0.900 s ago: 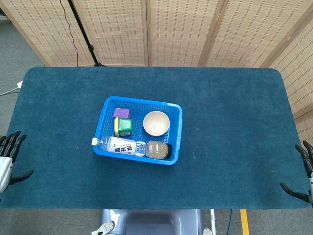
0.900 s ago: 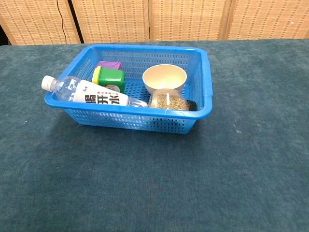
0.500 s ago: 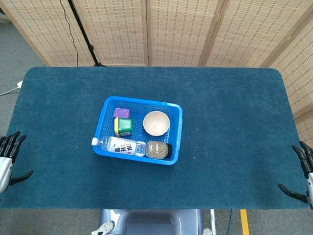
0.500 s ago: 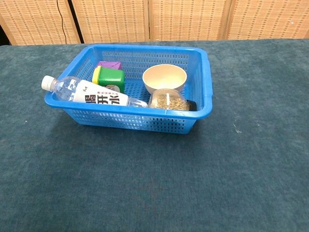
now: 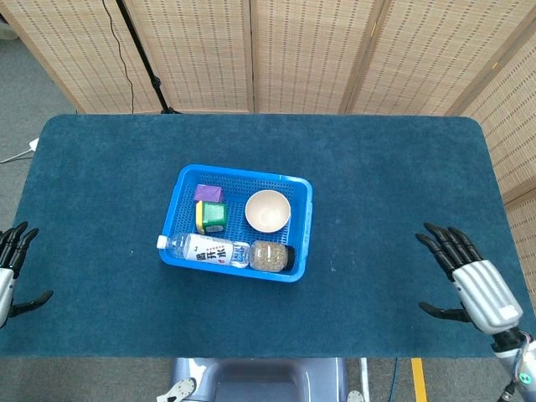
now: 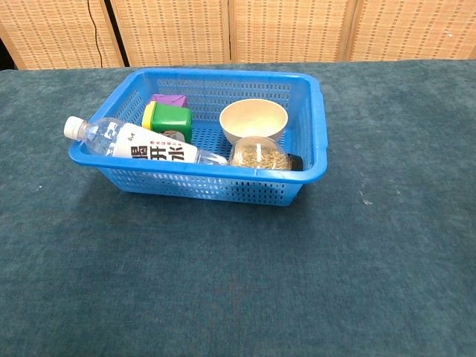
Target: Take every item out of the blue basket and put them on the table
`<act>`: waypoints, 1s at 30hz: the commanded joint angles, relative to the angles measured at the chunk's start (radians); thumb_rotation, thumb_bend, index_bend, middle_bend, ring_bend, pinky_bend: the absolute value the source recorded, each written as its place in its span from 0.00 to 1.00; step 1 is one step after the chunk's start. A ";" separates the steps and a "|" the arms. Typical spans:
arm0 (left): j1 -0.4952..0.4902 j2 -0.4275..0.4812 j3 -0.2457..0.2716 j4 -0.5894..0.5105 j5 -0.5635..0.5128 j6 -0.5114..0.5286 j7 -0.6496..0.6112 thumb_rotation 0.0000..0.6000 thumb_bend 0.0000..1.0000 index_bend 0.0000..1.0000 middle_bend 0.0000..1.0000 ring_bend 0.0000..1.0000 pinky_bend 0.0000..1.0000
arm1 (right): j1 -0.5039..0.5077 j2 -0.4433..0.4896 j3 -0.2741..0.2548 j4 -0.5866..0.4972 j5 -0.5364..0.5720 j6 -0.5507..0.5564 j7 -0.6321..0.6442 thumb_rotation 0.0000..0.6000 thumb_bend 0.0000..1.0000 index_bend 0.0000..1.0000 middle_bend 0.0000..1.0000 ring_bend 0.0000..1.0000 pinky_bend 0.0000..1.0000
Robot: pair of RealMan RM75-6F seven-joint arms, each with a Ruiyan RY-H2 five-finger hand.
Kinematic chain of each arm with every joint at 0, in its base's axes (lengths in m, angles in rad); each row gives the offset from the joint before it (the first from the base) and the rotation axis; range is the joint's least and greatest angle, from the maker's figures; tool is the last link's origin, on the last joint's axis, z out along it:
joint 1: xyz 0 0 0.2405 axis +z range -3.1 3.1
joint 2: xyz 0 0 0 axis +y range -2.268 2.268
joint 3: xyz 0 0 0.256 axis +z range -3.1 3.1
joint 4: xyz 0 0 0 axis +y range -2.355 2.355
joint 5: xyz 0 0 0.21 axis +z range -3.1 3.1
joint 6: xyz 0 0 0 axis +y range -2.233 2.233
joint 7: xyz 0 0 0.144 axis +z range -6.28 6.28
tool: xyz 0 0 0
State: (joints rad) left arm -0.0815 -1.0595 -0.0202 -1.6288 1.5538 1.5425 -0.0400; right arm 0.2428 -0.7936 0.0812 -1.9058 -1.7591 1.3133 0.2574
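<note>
blue basket [image 5: 303, 226] on table [image 5: 402, 184]

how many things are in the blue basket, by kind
water bottle: 1
bowl: 1
jar of grains: 1
green and yellow box: 1
purple box: 1
total: 5, all inside the blue basket

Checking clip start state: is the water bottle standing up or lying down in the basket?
Lying down: the water bottle rests on its side along the blue basket's near wall, white cap poking over the left rim.
</note>
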 commanded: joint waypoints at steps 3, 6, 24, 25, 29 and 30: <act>-0.003 -0.004 -0.005 -0.007 -0.009 -0.007 0.016 1.00 0.04 0.00 0.00 0.00 0.00 | 0.189 -0.037 0.087 -0.091 0.045 -0.202 -0.026 1.00 0.00 0.00 0.00 0.00 0.00; -0.013 -0.012 -0.012 -0.007 -0.030 -0.032 0.031 1.00 0.04 0.00 0.00 0.00 0.00 | 0.279 -0.116 0.141 -0.098 0.115 -0.282 -0.076 1.00 0.00 0.00 0.00 0.00 0.00; -0.039 -0.034 -0.049 -0.011 -0.126 -0.092 0.092 1.00 0.04 0.00 0.00 0.00 0.00 | 0.679 -0.496 0.268 0.204 0.496 -0.654 -0.180 1.00 0.00 0.00 0.00 0.00 0.00; -0.039 -0.035 -0.050 -0.013 -0.127 -0.091 0.094 1.00 0.04 0.00 0.00 0.00 0.00 | 0.691 -0.509 0.267 0.222 0.509 -0.662 -0.185 1.00 0.00 0.00 0.00 0.00 0.00; -0.036 -0.036 -0.049 -0.018 -0.123 -0.085 0.101 1.00 0.04 0.00 0.00 0.00 0.00 | 0.736 -0.562 0.264 0.288 0.576 -0.691 -0.209 1.00 0.00 0.00 0.00 0.00 0.00; -0.036 -0.036 -0.049 -0.019 -0.122 -0.083 0.102 1.00 0.04 0.00 0.00 0.00 0.00 | 0.744 -0.571 0.262 0.297 0.590 -0.696 -0.214 1.00 0.00 0.00 0.00 0.00 0.00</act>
State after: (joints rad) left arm -0.1178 -1.0952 -0.0690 -1.6471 1.4313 1.4586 0.0615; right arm 0.9698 -1.3447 0.3452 -1.6252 -1.1914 0.6322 0.0566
